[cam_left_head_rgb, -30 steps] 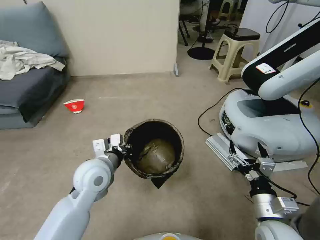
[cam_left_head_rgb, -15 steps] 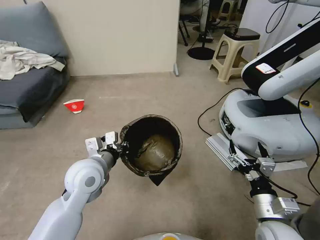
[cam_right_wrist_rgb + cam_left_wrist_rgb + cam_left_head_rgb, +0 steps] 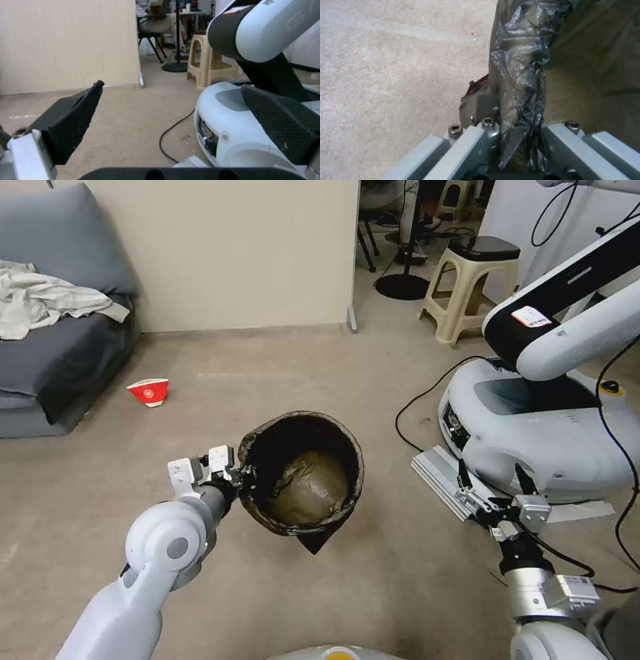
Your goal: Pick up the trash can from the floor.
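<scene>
L gripper (image 3: pixel 241 481) clamped on near-left rim of trash can (image 3: pixel 301 473); wrist view shows both fingers (image 3: pixel 471 140) pinching the folded black bag (image 3: pixel 516 75) and the rim between them. Can tilted, mouth facing up toward head cam, bag lining visible inside w/ crumpled bottom. A dark pointed part of the can or its bag shows just below the rim; cannot tell for sure whether the base touches the floor. Can sits roughly centre of head view, in front of robot, between the two arms.

R gripper (image 3: pixel 494 490) well apart from can, off to the right, low, near base of a second white robot (image 3: pixel 533 433). Fingers spread apart, nothing between them; wrist view shows the two black pads (image 3: pixel 71 120) wide apart w/ floor and cable (image 3: pixel 170 135) beyond.

Other: red-white paper cup (image 3: pixel 149 392) on floor, far left of can, near grey sofa (image 3: pixel 60 347). Beige stool (image 3: pixel 470 287) at back right.
</scene>
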{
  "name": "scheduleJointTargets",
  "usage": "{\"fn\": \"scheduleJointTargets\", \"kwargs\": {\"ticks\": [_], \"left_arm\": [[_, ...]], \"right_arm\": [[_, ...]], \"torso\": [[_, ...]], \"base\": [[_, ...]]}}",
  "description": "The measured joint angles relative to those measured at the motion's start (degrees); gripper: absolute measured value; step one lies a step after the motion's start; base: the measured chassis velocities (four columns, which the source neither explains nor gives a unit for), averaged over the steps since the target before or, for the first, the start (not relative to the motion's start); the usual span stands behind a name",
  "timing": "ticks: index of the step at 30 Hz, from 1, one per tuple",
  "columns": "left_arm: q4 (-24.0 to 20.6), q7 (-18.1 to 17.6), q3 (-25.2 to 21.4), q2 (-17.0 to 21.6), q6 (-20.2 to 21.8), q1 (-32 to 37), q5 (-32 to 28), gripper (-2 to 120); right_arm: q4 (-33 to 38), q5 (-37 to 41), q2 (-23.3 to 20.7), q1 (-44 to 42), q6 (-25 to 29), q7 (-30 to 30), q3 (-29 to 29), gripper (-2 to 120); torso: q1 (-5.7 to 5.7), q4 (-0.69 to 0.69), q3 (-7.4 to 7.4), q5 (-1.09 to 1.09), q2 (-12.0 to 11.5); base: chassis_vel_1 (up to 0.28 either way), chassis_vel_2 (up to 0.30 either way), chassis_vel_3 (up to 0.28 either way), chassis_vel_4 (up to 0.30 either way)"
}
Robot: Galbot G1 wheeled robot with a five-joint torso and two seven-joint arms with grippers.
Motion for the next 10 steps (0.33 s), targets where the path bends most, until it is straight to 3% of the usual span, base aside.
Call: {"fn": "scheduleJointTargets", "kwargs": {"ticks": [10], "left_arm": [[-0.5,0.0,-0.3,0.2,0.0,0.3,0.0,1]], "right_arm": [[0.0,0.0,0.1,0.0,0.1,0.0,-0.1,100]], "torso": [[0.00,0.00,0.00,0.00,0.0]], "base": [[0.000,0.000,0.000,0.000]]}}
